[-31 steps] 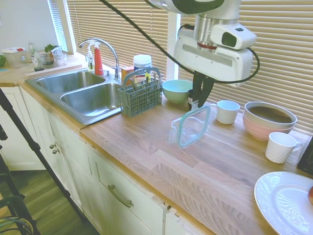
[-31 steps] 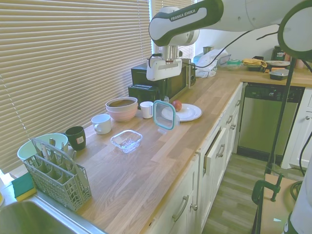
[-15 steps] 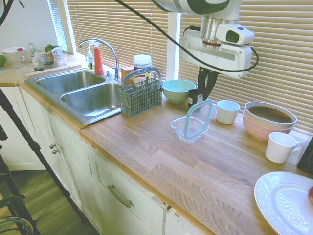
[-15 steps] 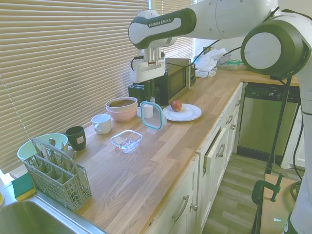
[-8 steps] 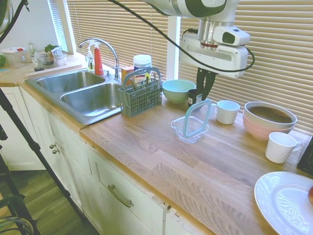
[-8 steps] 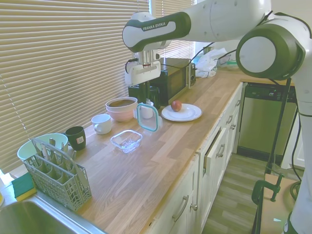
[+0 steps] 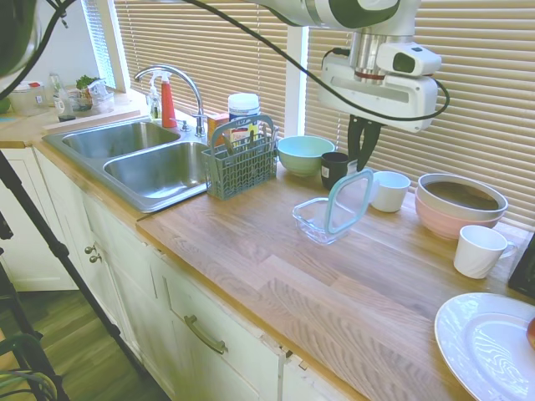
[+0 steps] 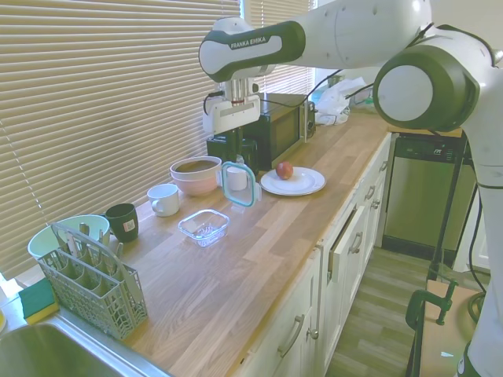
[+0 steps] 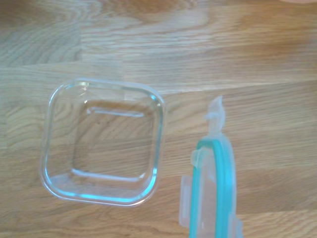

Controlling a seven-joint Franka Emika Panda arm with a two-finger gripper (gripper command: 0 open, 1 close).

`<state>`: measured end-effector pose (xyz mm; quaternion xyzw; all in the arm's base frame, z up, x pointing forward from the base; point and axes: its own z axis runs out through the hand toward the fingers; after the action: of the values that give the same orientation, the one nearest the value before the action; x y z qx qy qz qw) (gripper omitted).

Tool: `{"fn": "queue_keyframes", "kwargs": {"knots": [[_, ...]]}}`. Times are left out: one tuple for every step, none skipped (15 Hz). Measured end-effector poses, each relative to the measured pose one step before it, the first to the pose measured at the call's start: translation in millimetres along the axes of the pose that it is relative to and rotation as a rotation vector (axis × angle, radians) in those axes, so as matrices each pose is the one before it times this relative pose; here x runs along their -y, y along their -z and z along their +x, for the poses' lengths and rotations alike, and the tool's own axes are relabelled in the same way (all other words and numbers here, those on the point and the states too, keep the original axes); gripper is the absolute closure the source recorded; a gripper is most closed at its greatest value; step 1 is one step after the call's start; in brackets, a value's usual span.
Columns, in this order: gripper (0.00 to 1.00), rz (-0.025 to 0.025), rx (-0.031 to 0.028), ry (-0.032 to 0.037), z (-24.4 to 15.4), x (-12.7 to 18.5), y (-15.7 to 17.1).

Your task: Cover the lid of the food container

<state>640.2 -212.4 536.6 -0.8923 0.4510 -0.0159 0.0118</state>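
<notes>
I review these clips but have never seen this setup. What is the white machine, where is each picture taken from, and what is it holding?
It is a robot arm whose two-finger gripper is shut on the lid, a clear square with a teal rim, hanging on edge. Two pictures come from cameras on opposite sides of the kitchen counter; the third looks straight down from the wrist. The food container, a clear empty tub, sits on the counter, and the lid is beside it, not yet over it. Mugs, bowls, a plate and a cutlery basket stand around.
</notes>
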Motion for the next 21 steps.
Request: {"fn": "queue_keyframes", "kwargs": {"knots": [[1.0,-0.00218,-0.00025,-0.00099,3.05,1.38,-1.49],[1.0,-0.00241,0.0004,0.00003,2.34,1.49,-0.43],[1.0,-0.00205,0.00103,0.0005,1.59,1.24,0.59],[1.0,-0.00087,-0.0009,0.00099,1.19,1.54,0.25],[1.0,-0.00085,-0.00061,0.00079,0.88,1.27,-0.27],[1.0,-0.00188,0.00134,0.00048,0.69,0.96,-2.07],[1.0,-0.00218,0.00226,0.0008,0.43,1.02,-2.46],[1.0,-0.00254,0.00316,0.00216,-0.04,1.8,-3.08],[1.0,-0.0028,0.0039,0.00464,-1.06,3.07,-3.41],[1.0,-0.00131,0.00201,0.00748,-2.35,4.54,-2.23],[1.0,-0.00084,-0.00024,0.00941,-3.54,5.87,-0.73],[1.0,0.00069,-0.00322,0.00985,-4.03,6.17,1.36],[1.0,0.00131,-0.00565,0.0076,-3.92,6.07,2.6],[1.0,0.00013,-0.00768,0.00333,-3.36,5.37,3.06],[1.0,-0.00039,-0.00713,0.0032,-3.25,5.09,2.73],[1.0,-0.00006,-0.00429,0.00294,-2.21,3.73,1.53],[1.0,0.00001,-0.00272,0.00316,-1.13,2.82,0.74],[1.0,-0.0011,-0.00122,0.00202,-0.46,2.72,-0.9],[1.0,-0.0026,0.00018,0.00115,0.09,3.62,-2.87],[1.0,-0.00453,0.00098,0.00203,-0.09,5.54,-4.97],[1.0,-0.00423,-0.00041,0.00129,-0.66,7.45,-5.01]]}}
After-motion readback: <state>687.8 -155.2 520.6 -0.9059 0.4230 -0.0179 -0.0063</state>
